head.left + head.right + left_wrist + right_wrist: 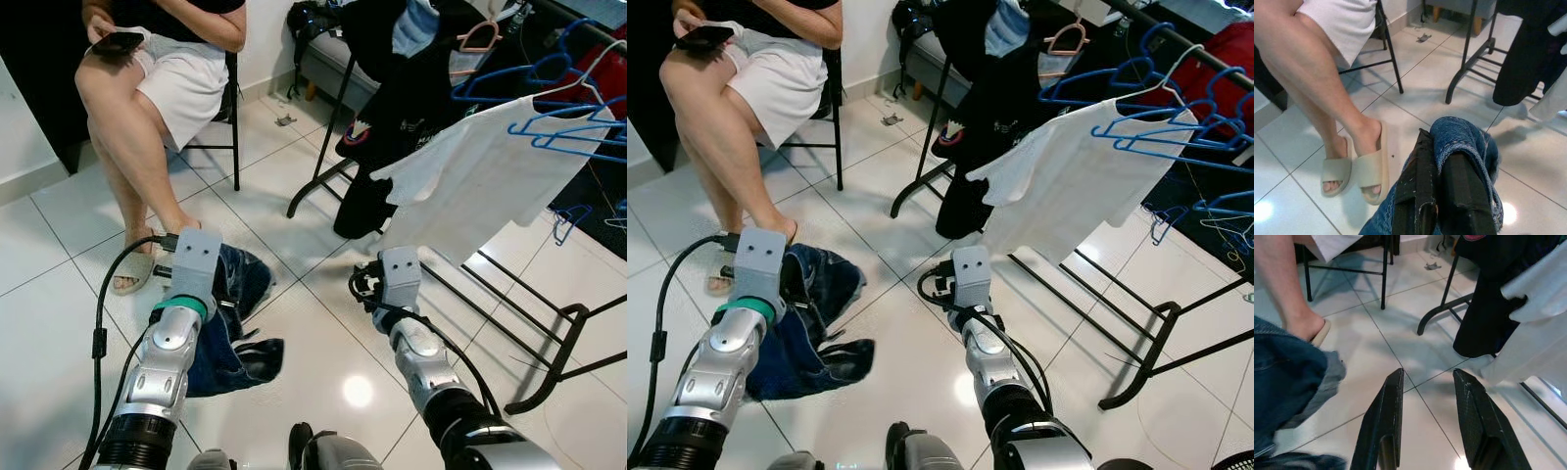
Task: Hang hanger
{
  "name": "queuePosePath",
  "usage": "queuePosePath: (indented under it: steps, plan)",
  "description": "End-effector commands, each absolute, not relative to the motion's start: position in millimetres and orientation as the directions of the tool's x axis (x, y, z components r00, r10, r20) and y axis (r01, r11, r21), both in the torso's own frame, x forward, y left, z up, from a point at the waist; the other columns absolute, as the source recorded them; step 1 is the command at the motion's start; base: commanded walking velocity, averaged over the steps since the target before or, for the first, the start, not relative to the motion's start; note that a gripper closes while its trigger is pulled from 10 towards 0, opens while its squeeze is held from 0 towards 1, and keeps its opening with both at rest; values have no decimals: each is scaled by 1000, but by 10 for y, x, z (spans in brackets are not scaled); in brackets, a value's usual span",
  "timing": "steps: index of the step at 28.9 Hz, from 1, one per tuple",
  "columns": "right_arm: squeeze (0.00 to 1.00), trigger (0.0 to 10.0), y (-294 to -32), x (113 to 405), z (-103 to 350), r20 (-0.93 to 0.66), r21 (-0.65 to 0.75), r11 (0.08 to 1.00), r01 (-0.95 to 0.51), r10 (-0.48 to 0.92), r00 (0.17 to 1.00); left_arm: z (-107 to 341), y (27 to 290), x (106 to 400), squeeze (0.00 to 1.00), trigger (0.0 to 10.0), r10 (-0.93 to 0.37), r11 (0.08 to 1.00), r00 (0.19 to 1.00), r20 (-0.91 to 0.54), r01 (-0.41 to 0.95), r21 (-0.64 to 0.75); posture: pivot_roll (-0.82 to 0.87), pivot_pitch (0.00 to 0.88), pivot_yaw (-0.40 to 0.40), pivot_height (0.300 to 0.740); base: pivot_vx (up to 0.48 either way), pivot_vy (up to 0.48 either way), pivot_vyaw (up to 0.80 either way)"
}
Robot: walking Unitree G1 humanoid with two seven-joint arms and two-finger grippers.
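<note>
Denim takes up most of our left side: dark blue jeans (235, 323) hang from our left gripper (1442, 196), whose two black fingers are pressed together on a fold of the cloth, while the rest droops to the white tiled floor (59, 323). We judge the jeans heavy and limp, likely to sag and slide off any thin bar, so a hold near the waistband would serve better than a loose fold; we cannot tell which part is clamped now.

Ahead and to our right stands the black drying rack (563, 343), with a white shirt (470, 186) and dark garments (392, 98) draped over it. A seated person (167, 78) is close by to our left, a phone in hand.

Blue hangers (1146, 122) hook along the rack's top rail, with a pink one (1065, 39) further back. They look thin, light and stiff, apt to swing or tangle with their neighbours. We would take one at the neck, just under the hook, where it twists least.

Our right gripper (1427, 416) hovers low over the floor, fingers apart and empty, near the rack's foot and below the shirt's hem.
</note>
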State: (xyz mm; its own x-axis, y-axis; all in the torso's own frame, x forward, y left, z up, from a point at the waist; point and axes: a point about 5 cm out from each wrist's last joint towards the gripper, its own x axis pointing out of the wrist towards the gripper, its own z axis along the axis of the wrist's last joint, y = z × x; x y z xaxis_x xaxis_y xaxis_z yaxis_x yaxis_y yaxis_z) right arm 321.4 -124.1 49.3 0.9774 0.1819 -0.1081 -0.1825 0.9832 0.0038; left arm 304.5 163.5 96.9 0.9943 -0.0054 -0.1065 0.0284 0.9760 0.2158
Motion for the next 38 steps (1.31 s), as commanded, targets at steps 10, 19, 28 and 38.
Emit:
queuePosePath:
  steps: [10,19,28,38]
  plan:
    - [0,10000,-1312,3253,849,85,-30,988,-150,152,985,1593,1171,3138,0,10000,-174,980,974,146,156,126,29,83,-41,733,0,0,-313]
    - [0,10000,-1313,3276,963,126,-50,986,-160,165,978,1689,1097,3198,0,10000,-186,982,968,167,177,67,13,75,-41,733,0,0,-785]
    - [0,10000,-1294,3288,1143,184,-50,986,-159,165,969,1736,1056,3179,0,10000,-249,966,951,182,231,113,4,70,-37,733,0,0,-781]
    - [0,10000,-1218,3282,1396,263,-47,983,-180,186,947,1914,1104,3226,0,10000,-214,974,941,260,187,126,2,69,-26,733,0,0,-782]
